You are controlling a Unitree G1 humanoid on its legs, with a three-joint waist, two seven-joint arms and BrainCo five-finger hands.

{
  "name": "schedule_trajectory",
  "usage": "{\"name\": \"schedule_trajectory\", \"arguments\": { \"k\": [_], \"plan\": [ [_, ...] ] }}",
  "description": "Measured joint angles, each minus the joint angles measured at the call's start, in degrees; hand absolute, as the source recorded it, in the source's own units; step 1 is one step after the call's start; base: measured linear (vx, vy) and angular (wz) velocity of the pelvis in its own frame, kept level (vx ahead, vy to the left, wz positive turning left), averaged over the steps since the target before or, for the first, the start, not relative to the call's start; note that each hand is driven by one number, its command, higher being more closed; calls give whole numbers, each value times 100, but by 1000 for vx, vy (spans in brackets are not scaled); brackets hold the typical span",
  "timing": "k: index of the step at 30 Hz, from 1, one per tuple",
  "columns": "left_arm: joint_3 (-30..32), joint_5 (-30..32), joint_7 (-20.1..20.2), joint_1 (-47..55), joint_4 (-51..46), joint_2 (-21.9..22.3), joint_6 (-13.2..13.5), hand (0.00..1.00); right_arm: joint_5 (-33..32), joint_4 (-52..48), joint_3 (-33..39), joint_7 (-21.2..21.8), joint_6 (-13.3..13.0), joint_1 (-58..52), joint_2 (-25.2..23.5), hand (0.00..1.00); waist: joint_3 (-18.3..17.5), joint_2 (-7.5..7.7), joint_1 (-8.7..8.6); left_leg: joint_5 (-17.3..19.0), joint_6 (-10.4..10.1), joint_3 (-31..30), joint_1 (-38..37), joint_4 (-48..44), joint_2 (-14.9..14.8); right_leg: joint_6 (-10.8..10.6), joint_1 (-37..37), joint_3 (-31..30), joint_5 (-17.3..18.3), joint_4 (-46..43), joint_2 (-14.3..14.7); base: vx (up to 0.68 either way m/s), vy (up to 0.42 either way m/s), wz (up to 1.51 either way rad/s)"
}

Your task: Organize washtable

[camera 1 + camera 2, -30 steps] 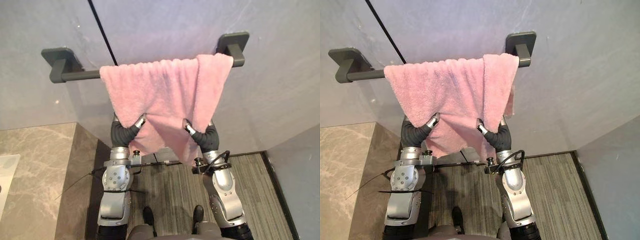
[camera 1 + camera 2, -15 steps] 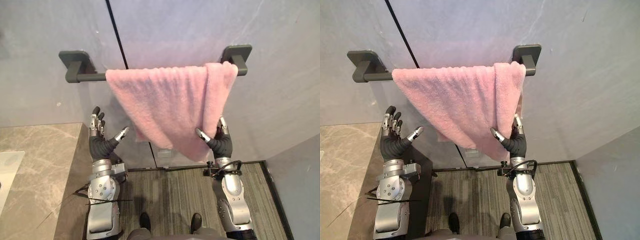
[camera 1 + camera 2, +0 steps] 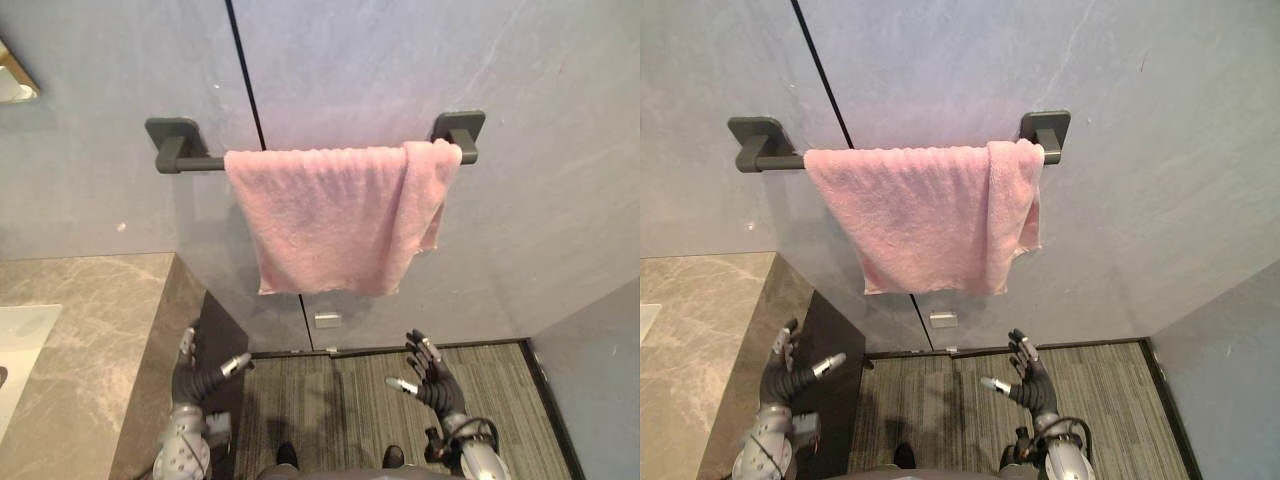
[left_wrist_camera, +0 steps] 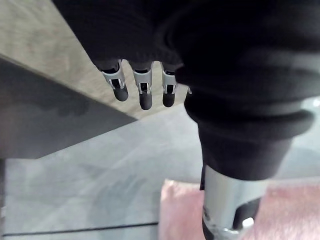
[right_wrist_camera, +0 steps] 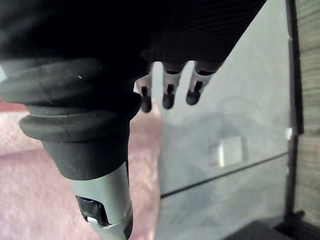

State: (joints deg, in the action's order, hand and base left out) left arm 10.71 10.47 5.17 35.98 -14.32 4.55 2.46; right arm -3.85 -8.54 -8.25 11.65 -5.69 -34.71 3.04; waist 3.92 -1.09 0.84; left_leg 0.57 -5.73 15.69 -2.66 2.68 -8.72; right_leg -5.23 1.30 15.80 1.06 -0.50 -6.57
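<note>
A pink towel [image 3: 335,215] hangs draped over the dark wall rail [image 3: 190,162], bunched thicker at its right end near the right bracket [image 3: 458,128]. Both hands are low, well below the towel and apart from it. My left hand [image 3: 190,377] is beside the counter's end, fingers straight and thumb spread, holding nothing. My right hand [image 3: 432,372] is over the floor, fingers spread and empty. In the wrist views the left hand's fingers [image 4: 145,92] and the right hand's fingers [image 5: 167,95] are straight, with pink towel [image 5: 35,185] past them.
A beige marble counter [image 3: 80,330] runs along the left, with a dark side panel [image 3: 215,340] at its end. A grey wall with a black vertical seam [image 3: 250,90] is behind the rail. Striped carpet [image 3: 350,400] covers the floor.
Both hands have let go of the towel and dropped down away from it. The towel now hangs flat and free on the rail. The camera has tilted, shifting the whole picture.
</note>
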Motion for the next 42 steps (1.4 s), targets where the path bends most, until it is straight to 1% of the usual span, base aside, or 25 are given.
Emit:
{"name": "schedule_trajectory", "arguments": {
  "k": [2,3,4,5,7,8,9,12,13,15,16,18,20,21,23,24,25,27,28,29,31,35,39,41,42],
  "plan": [
    [-424,-578,673,480,-7,-480,-120,0,-1,-128,-221,343,134,-168,271,0,-76,-8,6,137,-30,51,14,-192,-58,20,-59,-22,128,-161,2,40,-20,-10],
    [-544,-658,761,559,-23,-599,-139,0,-2,-187,-272,377,161,-198,321,0,-83,-14,2,163,-34,64,16,-225,-68,-1,-59,-26,155,-178,2,69,-25,-12],
    [-1020,-1273,1160,826,-122,-1082,-214,0,-17,-462,-478,604,205,-256,597,0,-123,-26,1,261,-63,144,28,-377,-112,6,-61,-68,198,-217,15,54,-14,-14],
    [-1192,-1482,1285,911,-161,-1259,-221,0,-32,-551,-566,671,205,-246,720,0,-141,-16,-1,291,-57,159,32,-408,-119,12,-64,-96,208,-220,23,76,-10,-19],
    [-2044,-2760,1856,1073,-248,-2209,-247,0,-407,-867,-955,1065,202,5,1353,0,-295,-7,-23,386,-103,169,90,-553,-122,38,-67,-139,199,-155,52,127,5,-11],
    [-2169,-3041,1942,1064,-290,-2369,-270,0,-508,-922,-1024,1131,200,96,1488,0,-319,-12,-32,399,-109,166,79,-580,-124,43,-66,-144,186,-150,55,174,10,-7],
    [-2400,-3692,2118,1029,-484,-2688,-325,0,-774,-1086,-1156,1262,202,369,1784,0,-332,-3,-40,411,-111,165,91,-640,-123,48,-41,-168,176,-162,56,118,6,-7],
    [-2712,-4773,2298,922,-1068,-3366,-327,0,-1726,-1667,-1369,1364,195,1050,2309,0,-347,61,-55,417,-111,163,20,-720,-117,54,58,-168,172,-178,44,90,6,-3],
    [-2864,-5174,2352,709,-1299,-3710,-316,0,-2364,-1963,-1476,1374,161,1449,2451,0,-349,63,-38,435,-108,154,-91,-713,-117,54,163,-169,172,-179,37,46,23,4],
    [-2946,-5496,2358,405,-1462,-3854,-315,0,-2901,-2170,-1528,1405,101,1842,2485,0,-352,64,-12,470,-76,145,-174,-696,-116,53,244,-171,173,-168,39,4,21,4],
    [-3039,-5784,2336,-9,-1559,-3823,-267,0,-3335,-2280,-1673,1394,-70,2219,2448,0,-362,66,18,508,-76,122,-200,-672,-107,52,276,-170,173,-154,39,-20,22,7],
    [-3087,-5981,2248,-398,-1605,-3662,-178,0,-3598,-2270,-1877,1332,-103,2565,2305,0,-374,94,24,509,-74,85,-196,-662,-75,47,288,-168,170,-137,41,-42,11,6],
    [-3085,-6004,1840,-927,-1649,-3182,56,0,-3604,-2173,-2092,1116,-191,2874,1869,0,-393,118,16,510,-65,33,-221,-663,-28,17,336,-169,152,-128,11,-61,19,6],
    [-3072,-6000,1774,-1021,-1655,-3075,99,0,-3599,-2141,-2114,1072,-197,2907,1782,0,-398,122,14,510,-63,26,-223,-663,-20,13,344,-169,149,-128,5,-75,30,3],
    [-3015,-5763,1441,-1350,-1621,-2658,303,0,-3422,-1790,-2150,865,-278,3125,1468,0,-434,159,14,506,-57,19,-209,-656,4,9,353,-188,143,-128,-11,-77,14,-2],
    [-2999,-5684,1391,-1408,-1587,-2584,329,0,-3377,-1688,-2151,821,-282,3174,1419,0,-440,165,14,502,-52,16,-210,-654,6,7,354,-191,141,-128,-12,-68,2,-1],
    [-2946,-5317,1197,-1519,-1474,-2407,365,0,-3219,-1457,-2153,687,-279,3287,1300,0,-444,168,8,490,-36,9,-213,-647,14,12,356,-194,131,-129,-13,-55,-2,0],
    [-2774,-4674,1018,-1606,-1268,-2128,368,0,-2970,-1195,-2160,538,-268,3407,1139,0,-439,160,12,465,-20,6,-209,-623,23,19,343,-199,107,-124,-14,-49,-3,0],
    [-2646,-4122,864,-1679,-1129,-1927,367,0,-2729,-1009,-2202,437,-262,3528,1049,0,-441,152,10,419,-10,5,-216,-559,37,27,330,-198,84,-108,-14,-43,-4,2],
    [-2579,-3806,761,-1762,-1028,-1811,369,0,-2591,-901,-2215,392,-256,3606,978,0,-439,149,13,380,-5,1,-210,-520,48,37,319,-196,58,-86,-14,-43,-4,2],
    [-2344,-3086,445,-2110,-685,-1537,370,0,-2240,-465,-2308,203,-250,4026,716,0,-403,111,22,287,14,5,-144,-450,67,62,209,-203,-59,-14,-13,-45,-1,-1],
    [-2069,-2565,225,-2545,-336,-1432,379,0,-1990,-90,-2387,82,-245,4489,469,0,-292,50,34,198,55,27,41,-436,86,82,33,-231,-207,50,-19,-63,7,-3],
    [-1900,-2559,215,-3236,444,-1391,473,0,-1901,83,-2425,65,-210,4692,353,0,-17,71,40,8,81,-8,300,-276,128,101,-258,-195,-328,85,-35,-99,-3,6],
    [-1899,-2541,128,-3930,1021,-1387,539,0,-1802,329,-2182,-82,-184,5001,353,0,276,61,-6,-210,141,-128,716,-216,177,123,-627,-113,-481,104,-68,-153,-8,21],
    [-1894,-2542,67,-4105,1151,-1375,538,0,-1785,388,-2107,-129,-179,5087,355,0,334,55,-7,-271,151,-142,805,-172,188,138,-719,-89,-519,111,-72,-144,4,18]
  ]
}}
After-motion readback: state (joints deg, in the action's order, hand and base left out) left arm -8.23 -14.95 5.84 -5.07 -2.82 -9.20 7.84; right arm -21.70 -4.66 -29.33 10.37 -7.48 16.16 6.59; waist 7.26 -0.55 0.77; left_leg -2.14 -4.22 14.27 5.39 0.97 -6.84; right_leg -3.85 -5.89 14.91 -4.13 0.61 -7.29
